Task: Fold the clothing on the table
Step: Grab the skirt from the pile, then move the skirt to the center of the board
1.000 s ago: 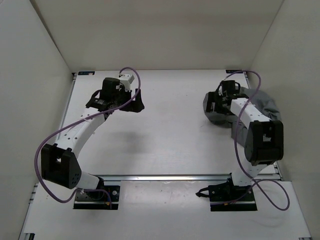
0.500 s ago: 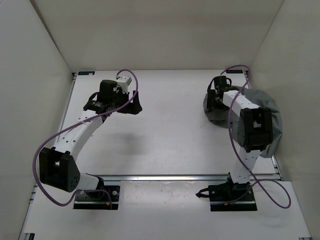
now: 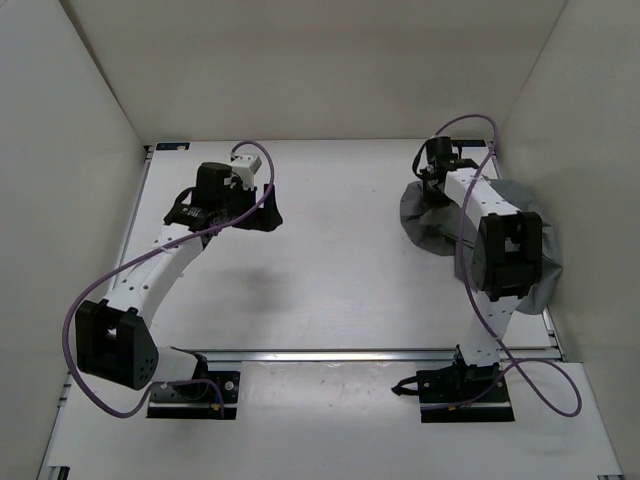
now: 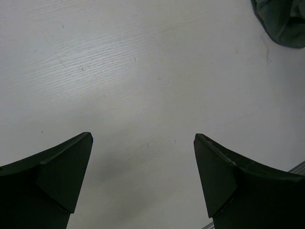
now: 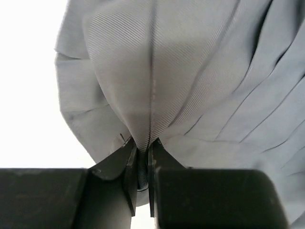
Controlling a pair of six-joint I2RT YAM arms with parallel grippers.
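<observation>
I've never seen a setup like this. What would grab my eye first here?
Probably the crumpled mid-grey fabric garment heaped at the far right of the matte white table, with the right gripper pinching a fold of it. Next, the left gripper, jaws wide apart over bare tabletop at the far left.

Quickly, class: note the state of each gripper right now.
Left gripper: open, holding nothing, over the flat matte white table.
Right gripper: shut on the wrinkled plain mid-grey fabric clothing.
</observation>
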